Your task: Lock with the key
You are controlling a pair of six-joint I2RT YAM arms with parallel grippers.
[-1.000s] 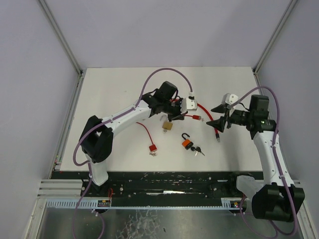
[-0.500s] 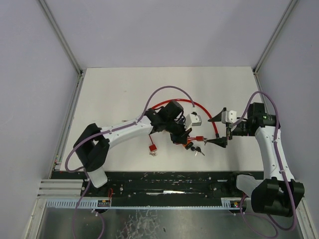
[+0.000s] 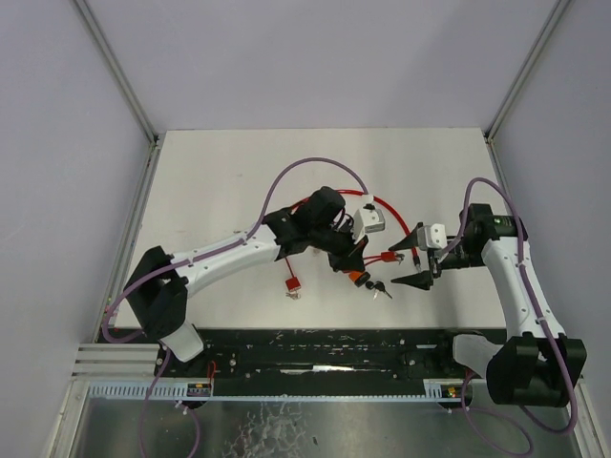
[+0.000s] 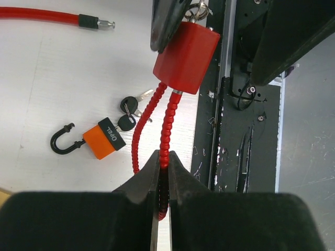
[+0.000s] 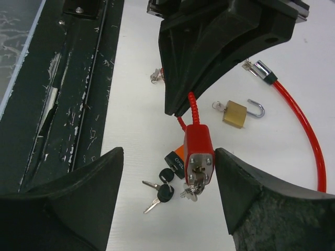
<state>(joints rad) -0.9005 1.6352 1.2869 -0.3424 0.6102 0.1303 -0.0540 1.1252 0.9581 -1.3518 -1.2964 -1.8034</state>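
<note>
The left gripper is squeezing shut on the bendy red cord of one red lock, holding it up. The right gripper is hanging wide open, one finger on each side of that lock, not touching it. One orange padlock, one brass padlock and two black keys are lying on the white table below.

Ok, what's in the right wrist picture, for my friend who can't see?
A red block-shaped cable lock, keys dangling from its end, is held by its ribbed cable in the shut left end effector, between the fingers of the open right end effector. On the white table lie a brass padlock and two black-headed keys.
</note>
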